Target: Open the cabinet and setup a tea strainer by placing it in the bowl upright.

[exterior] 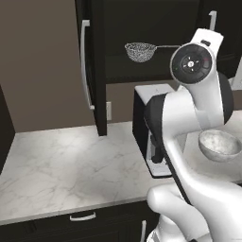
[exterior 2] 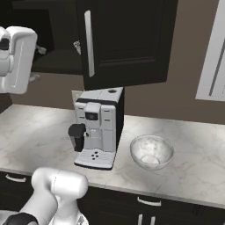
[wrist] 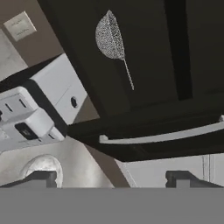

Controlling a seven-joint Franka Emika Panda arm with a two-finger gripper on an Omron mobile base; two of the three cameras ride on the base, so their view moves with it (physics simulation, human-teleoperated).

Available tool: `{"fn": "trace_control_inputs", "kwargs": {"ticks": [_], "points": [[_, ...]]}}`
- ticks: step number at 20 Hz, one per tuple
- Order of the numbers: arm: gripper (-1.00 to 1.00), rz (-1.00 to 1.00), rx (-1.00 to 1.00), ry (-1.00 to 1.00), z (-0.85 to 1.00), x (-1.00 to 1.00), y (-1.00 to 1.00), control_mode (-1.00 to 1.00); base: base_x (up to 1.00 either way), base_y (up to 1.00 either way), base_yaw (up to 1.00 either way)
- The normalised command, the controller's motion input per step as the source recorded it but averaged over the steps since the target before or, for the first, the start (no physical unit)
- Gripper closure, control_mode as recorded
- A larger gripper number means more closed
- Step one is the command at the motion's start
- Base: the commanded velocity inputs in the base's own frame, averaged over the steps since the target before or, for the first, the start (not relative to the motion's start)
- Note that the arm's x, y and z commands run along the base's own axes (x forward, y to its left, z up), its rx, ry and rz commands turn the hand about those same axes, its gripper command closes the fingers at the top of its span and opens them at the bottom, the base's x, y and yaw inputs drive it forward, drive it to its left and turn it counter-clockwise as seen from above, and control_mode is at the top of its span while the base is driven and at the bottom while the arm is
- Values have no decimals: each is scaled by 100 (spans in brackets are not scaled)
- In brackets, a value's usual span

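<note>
- My marble counter (exterior: 61, 165) has the coffee machine (exterior 2: 99, 127) sitting on it, with the bowl (exterior 2: 151, 151) just beside.
- Up in the open cabinet (exterior: 142, 71), the tea strainer (exterior: 140, 51) lies on the shelf.

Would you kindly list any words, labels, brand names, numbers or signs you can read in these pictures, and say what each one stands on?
No text can be read in any view.
The coffee machine has a small dark display and rows of buttons, too small to read.
The wall outlet plate is blank.
The cabinet, tea strainer and bowl carry no markings.
</note>
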Motion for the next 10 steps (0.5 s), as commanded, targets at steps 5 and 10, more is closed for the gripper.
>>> {"fn": "trace_control_inputs", "kwargs": {"ticks": [5, 10], "points": [[-100, 2, -15, -1, 2, 9, 25, -100, 0, 0, 0], [-100, 0, -3, 2, -10, 13, -9, -100, 0, 0, 0]]}}
